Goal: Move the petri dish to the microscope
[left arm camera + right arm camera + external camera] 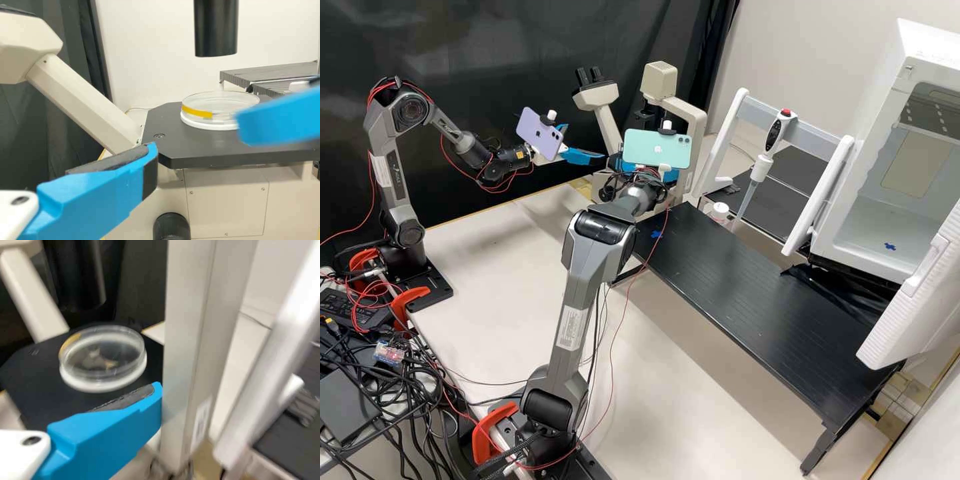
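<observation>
The clear round petri dish (207,104) is seated on the beige microscope (659,80), high view's twelve o'clock! Blue-fingered left end effector (586,142) and right end effector (645,171) are spread open, empty; only withdrawal seems left.

High above the bench (487,267), one view faced forward and down, while both wrist views shared the microscope stage (200,145) close up, the left nearly level, the right slanting down.
</observation>
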Robot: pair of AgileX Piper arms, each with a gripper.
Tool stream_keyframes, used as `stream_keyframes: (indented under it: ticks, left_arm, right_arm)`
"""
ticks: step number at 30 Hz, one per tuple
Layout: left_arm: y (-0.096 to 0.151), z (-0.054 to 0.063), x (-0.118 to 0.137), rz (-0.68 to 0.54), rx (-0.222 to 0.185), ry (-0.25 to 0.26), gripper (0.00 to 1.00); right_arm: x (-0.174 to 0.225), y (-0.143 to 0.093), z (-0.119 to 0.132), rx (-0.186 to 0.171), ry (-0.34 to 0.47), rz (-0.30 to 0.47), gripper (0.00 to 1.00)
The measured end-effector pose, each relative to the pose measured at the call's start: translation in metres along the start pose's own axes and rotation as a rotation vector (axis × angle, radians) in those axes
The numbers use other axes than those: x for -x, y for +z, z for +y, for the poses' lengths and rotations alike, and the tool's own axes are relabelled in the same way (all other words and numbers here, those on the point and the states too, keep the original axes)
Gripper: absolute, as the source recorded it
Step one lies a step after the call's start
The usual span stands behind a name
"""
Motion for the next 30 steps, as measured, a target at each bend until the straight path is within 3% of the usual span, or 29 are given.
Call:
stream_keyframes:
  ticks: [2, 12, 17, 24, 27, 30]
  left_arm:
    - [0.000, 0.000, 0.000, 0.000, 0.000, 0.000, 1.00]
    - [0.000, 0.000, 0.000, 0.000, 0.000, 0.000, 1.00]
    - [0.000, 0.000, 0.000, 0.000, 0.000, 0.000, 1.00]
    - [0.000, 0.000, 0.000, 0.000, 0.000, 0.000, 1.00]
    - [0.000, 0.000, 0.000, 0.000, 0.000, 0.000, 1.00]
    - [0.000, 0.000, 0.000, 0.000, 0.000, 0.000, 1.00]
  right_arm:
    - [0.017, 0.001, -0.001, 0.010, -0.001, -0.013, 1.00]
    - [0.101, 0.011, 0.004, -0.016, 0.044, -0.040, 1.00]
    - [0.139, 0.020, 0.005, 0.010, 0.093, -0.074, 1.00]
    - [0.166, 0.034, 0.002, 0.015, 0.146, -0.163, 1.00]
    - [0.178, 0.040, 0.003, 0.008, 0.184, -0.214, 1.00]
    - [0.192, 0.045, 0.007, -0.025, 0.225, -0.233, 1.00]
